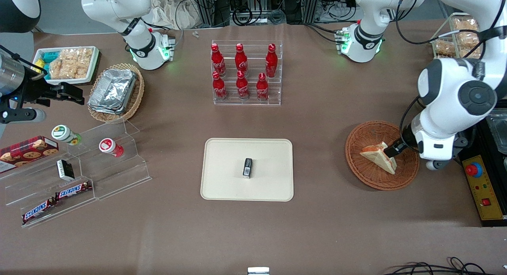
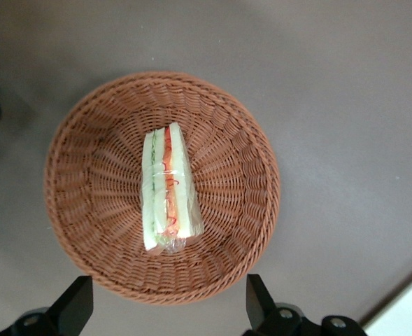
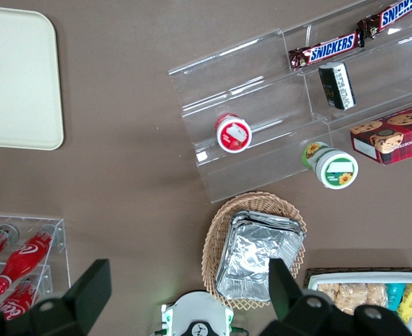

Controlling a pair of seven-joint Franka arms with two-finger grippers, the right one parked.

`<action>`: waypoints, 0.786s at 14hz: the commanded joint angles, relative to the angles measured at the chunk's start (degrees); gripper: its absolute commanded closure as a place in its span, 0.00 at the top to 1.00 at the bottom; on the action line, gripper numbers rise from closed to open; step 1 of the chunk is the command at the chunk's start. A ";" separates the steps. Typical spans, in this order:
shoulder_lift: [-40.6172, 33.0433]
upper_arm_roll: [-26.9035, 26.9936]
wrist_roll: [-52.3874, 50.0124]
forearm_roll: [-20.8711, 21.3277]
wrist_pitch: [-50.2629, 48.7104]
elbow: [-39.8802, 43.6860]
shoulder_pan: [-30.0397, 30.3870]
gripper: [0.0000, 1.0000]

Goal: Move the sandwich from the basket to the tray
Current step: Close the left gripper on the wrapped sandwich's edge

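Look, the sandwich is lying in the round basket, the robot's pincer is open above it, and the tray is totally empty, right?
Not quite: the tray isn't empty. The front view shows a small dark packet lying on it. The rest holds: the sandwich lies in the basket, and the pincer hangs open above it.

Even overhead light, soft shadows, sharp

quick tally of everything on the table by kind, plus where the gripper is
red bottles: 6
snickers bars: 2
lidded cups: 2
wicker baskets: 2
sandwich: 1
tray: 1
cookie box: 1
total: 15
gripper: open, above the basket
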 commanded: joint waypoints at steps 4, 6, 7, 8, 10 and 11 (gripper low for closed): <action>1.76 0.45 -3.53 0.99 10.09 -7.11 -0.40 0.98; 3.25 0.62 -3.79 0.99 15.54 -9.40 -0.05 0.98; 4.39 0.71 -3.88 0.99 17.04 -9.67 0.04 0.98; 5.36 0.80 -3.88 0.99 17.67 -9.58 0.21 0.98; 6.51 0.80 -3.97 0.99 19.42 -9.76 0.74 0.99; 7.12 0.80 -4.06 0.90 20.56 -10.54 1.09 0.99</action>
